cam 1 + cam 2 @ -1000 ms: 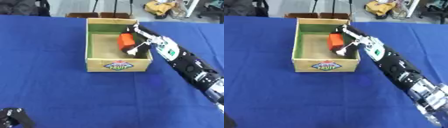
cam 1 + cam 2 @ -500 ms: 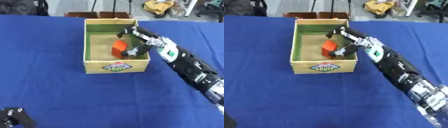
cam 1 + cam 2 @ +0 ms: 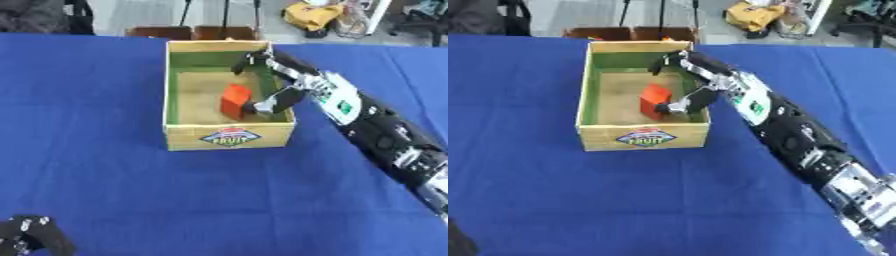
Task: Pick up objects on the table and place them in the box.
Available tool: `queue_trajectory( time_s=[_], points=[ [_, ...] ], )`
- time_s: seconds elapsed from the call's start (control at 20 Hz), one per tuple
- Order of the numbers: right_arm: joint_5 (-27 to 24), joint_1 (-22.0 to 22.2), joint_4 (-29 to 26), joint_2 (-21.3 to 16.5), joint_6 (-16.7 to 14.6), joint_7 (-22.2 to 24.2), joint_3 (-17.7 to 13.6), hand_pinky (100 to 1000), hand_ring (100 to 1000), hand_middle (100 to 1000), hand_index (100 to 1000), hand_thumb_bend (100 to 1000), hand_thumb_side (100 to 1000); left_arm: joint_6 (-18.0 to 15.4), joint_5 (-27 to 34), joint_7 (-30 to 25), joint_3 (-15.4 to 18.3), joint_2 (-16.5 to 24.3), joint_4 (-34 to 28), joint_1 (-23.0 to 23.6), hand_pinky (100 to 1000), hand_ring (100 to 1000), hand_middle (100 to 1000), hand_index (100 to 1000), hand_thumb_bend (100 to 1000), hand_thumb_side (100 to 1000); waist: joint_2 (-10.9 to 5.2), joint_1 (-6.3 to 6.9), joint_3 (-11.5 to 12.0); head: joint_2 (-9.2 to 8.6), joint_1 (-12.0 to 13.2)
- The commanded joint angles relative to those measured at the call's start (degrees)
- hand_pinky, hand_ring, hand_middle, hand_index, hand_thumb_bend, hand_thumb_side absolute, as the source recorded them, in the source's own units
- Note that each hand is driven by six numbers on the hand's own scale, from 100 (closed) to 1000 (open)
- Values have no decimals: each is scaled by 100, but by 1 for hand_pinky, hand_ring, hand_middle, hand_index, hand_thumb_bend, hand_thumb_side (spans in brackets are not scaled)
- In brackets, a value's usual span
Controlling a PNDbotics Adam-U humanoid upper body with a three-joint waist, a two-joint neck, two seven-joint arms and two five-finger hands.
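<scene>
A cardboard box (image 3: 229, 136) with a green inside and a fruit label stands on the blue table. An orange-red block (image 3: 234, 100) lies on its floor near the middle. My right hand (image 3: 271, 80) reaches over the box's right rim, its fingers spread open above the block, the thumb just beside it and no longer holding it. My left hand (image 3: 31, 235) rests at the lower left corner of the left eye view; its fingers cannot be made out.
The blue cloth table (image 3: 96, 165) spreads wide around the box. Beyond its far edge are brown chairs (image 3: 194, 32) and a yellow bag (image 3: 311, 14) on the floor.
The right hand has let go of the orange-red block, which dropped onto the box floor, and the fingers have spread apart. The camera has shifted slightly.
</scene>
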Motion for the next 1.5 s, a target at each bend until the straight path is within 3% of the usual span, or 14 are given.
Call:
queue_trajectory(
  time_s=[0.05, 0.4, 0.7, 1.5],
  points=[
    [-490, -38, -554, -426, 184, 32, -36, 854, 837, 672, 830, 524, 448, -10, -35, 53, 87, 94, -36, 21, 655, 578, 471, 618, 288, 1000, -157, 21, -78, -65, 114],
    [-1474, 248, -1578, -855, 667, 55, -161, 839, 823, 646, 818, 478, 388, -39, -101, 176, 194, 133, 18, 187, 655, 578, 472, 618, 292, 1000, -238, 39, -444, -89, 268],
    [-1895, 774, -2256, -1121, 878, -3, -280, 834, 816, 629, 814, 438, 392, -61, -134, 320, 301, 150, 41, 274, 654, 578, 473, 619, 294, 1000, -260, 66, -725, -127, 385],
    [-2105, 2111, -3171, -1410, 1038, -454, -707, 816, 801, 607, 805, 409, 377, -79, -196, 573, 478, 183, 55, 398, 653, 579, 475, 620, 295, 1000, -273, 61, -1120, -125, 679]
  ],
)
